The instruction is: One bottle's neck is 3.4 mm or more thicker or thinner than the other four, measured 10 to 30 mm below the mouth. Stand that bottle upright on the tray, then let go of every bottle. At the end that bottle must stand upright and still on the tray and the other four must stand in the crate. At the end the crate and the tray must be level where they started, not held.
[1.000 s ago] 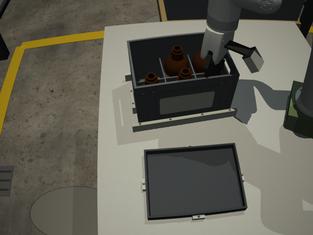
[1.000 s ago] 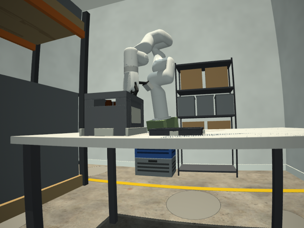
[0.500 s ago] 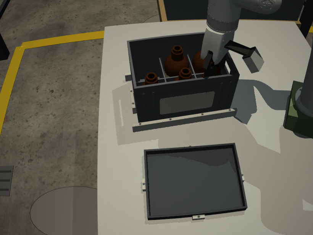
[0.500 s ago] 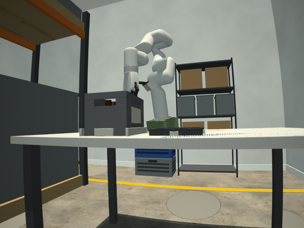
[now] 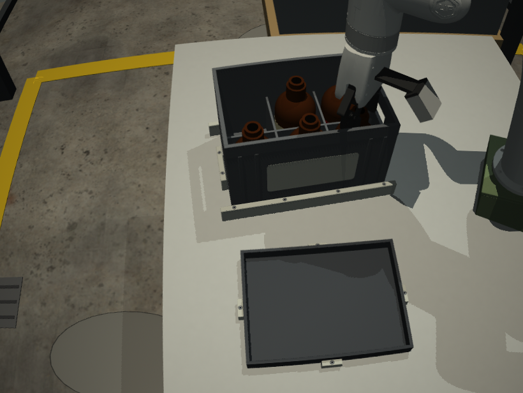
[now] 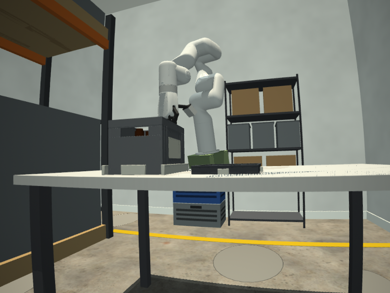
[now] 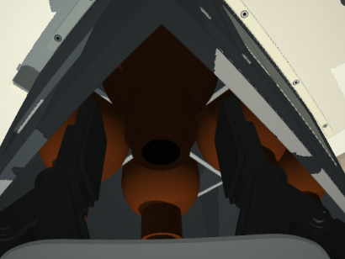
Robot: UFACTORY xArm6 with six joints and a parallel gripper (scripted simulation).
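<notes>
The dark crate (image 5: 249,177) (image 6: 135,151) holds five brown bottles. In the top view, one bottle (image 5: 294,105) is back middle, one (image 5: 331,99) back right, one (image 5: 252,131) front left and one (image 5: 309,122) front middle. The front-right bottle (image 7: 161,122) is under my gripper (image 5: 356,117) (image 6: 172,119) (image 7: 160,118). The gripper is open, pointing down, its fingers on either side of that bottle's neck with gaps on both sides. The arm and fingers hide most of this bottle in the top view. The tray (image 5: 321,304) (image 6: 204,169) lies flat with nothing on it.
Pale stop strips (image 5: 310,195) edge the crate, and small blocks (image 5: 331,362) edge the tray. Crate walls and thin dividers (image 5: 270,111) stand close around the bottles. The green arm base (image 5: 492,177) (image 6: 201,159) is to the right. A dark angled part (image 5: 397,80) sticks out from the wrist.
</notes>
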